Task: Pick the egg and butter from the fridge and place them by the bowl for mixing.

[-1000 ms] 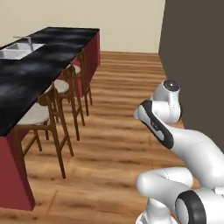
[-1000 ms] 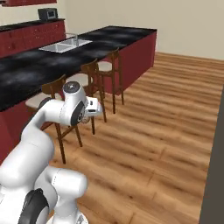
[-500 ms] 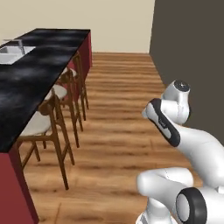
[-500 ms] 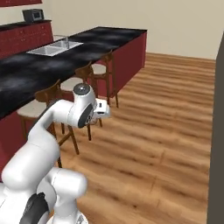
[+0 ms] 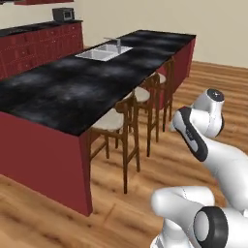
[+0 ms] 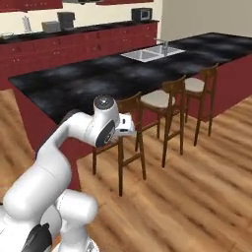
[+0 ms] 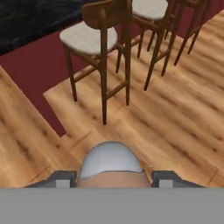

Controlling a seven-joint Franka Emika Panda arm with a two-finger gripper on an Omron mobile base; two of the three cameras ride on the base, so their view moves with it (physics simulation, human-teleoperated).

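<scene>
The small pinkish-tan rounded egg (image 7: 111,180) sits at six o'clock in the hand view, pinched between the two dark fingers of the claw (image 7: 111,179), with a pale grey rounded shape just above it. Beyond, at twelve o'clock, a brown wooden bar stool with a cream seat (image 7: 94,37) stands on the plank wood floor (image 7: 175,113) beside the black marbled tabletop of the dark red island (image 5: 72,92), whose steel sink (image 5: 103,50) lies toward its far end.

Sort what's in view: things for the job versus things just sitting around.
For the job: egg, gripped in the end effector.
Just around: bar stools, sink, microwave, black island counter, red cupboards.
</scene>
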